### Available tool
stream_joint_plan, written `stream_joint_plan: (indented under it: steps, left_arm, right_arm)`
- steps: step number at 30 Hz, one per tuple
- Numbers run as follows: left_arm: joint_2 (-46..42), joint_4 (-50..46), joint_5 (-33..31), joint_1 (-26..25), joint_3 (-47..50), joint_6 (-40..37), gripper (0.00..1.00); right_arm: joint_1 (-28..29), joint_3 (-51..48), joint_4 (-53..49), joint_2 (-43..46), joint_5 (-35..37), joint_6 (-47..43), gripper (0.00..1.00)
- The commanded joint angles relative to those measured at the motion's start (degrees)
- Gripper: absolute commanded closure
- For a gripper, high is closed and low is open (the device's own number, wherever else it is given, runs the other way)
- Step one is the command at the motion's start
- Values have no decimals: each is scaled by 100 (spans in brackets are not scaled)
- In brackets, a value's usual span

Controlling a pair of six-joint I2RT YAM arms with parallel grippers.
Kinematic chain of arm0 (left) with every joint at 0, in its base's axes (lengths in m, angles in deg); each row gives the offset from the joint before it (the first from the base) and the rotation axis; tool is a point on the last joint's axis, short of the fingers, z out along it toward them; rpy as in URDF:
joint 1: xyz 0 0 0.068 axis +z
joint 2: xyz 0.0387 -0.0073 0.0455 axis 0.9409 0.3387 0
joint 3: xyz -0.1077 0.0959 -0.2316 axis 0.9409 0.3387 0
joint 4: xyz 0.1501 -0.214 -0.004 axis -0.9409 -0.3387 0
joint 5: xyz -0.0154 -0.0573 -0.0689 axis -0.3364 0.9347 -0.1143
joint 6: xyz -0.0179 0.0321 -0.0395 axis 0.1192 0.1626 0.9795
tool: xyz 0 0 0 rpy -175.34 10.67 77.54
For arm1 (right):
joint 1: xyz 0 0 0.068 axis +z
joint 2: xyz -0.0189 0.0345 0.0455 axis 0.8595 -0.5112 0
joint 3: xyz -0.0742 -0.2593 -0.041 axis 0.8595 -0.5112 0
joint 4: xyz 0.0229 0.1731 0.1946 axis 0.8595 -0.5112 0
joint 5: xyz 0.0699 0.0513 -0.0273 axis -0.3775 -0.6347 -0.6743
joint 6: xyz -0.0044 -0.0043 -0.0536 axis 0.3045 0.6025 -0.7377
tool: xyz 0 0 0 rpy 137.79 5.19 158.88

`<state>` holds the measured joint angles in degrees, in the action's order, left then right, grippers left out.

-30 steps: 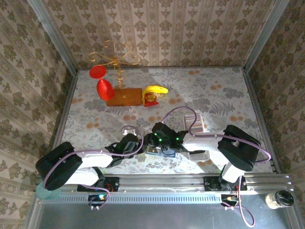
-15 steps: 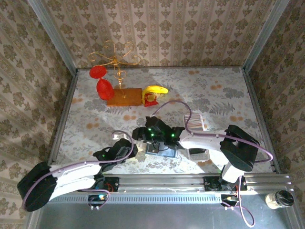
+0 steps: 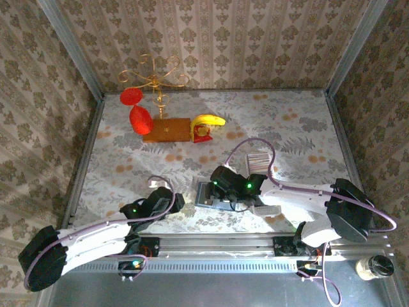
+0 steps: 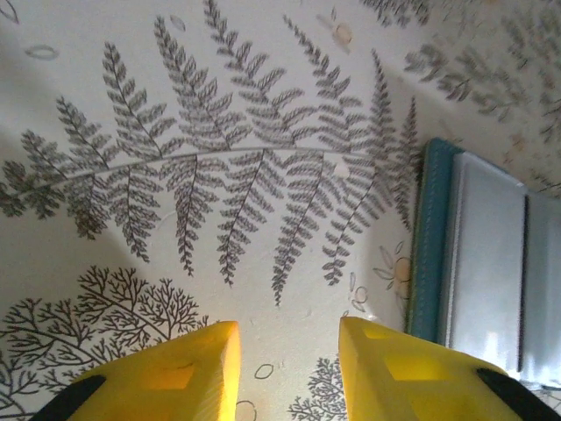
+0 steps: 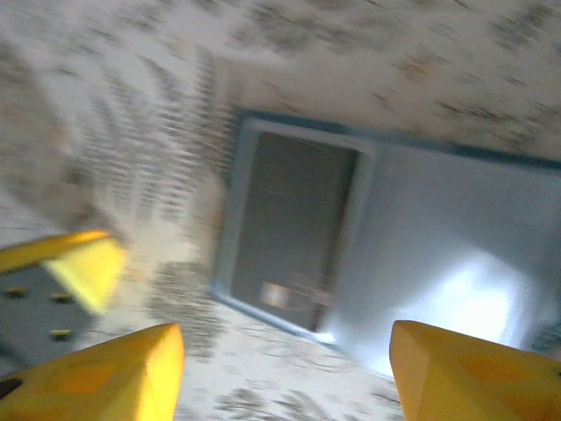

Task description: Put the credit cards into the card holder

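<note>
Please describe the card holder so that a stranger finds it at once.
On the fern-patterned table, look at the near edge's middle. A small teal-blue folding card holder lies open there; the pale striped row of cards beyond it has no teal.

I can read no text, number or brand anywhere. A small pale patch (image 5: 279, 296) on the teal-blue folding card holder (image 5: 421, 237) is too blurred to decipher.
</note>
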<state>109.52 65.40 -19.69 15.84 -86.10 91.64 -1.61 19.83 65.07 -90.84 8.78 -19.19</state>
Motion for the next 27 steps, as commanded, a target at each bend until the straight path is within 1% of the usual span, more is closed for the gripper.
stream_joint_plan:
  steps: [1,3,8,14,22,27]
  left_arm:
    - [278,336,240,-33,-257,-227,65]
    - [471,465,327,-39,-314,-255,64]
    - [927,783,508,-64,-390,-246,64]
    - [1261,1049,652,-67,-483,-326,64]
    - [1758,1343,863,-81,-648,-387,69]
    - [2001,1536,940,-89,-677,-378,70]
  right_arm:
    - [-127,-128,-343,-122,237,55,35]
    - [-179,-167,-224,-221,154,64,35]
    - [-253,-197,-255,-316,248,37,35]
    - [-316,-290,-133,-474,165,20,35]
    - [-342,-290,52,-682,60,9,36]
    - [-351,-282,94,-799,12,-5,36]
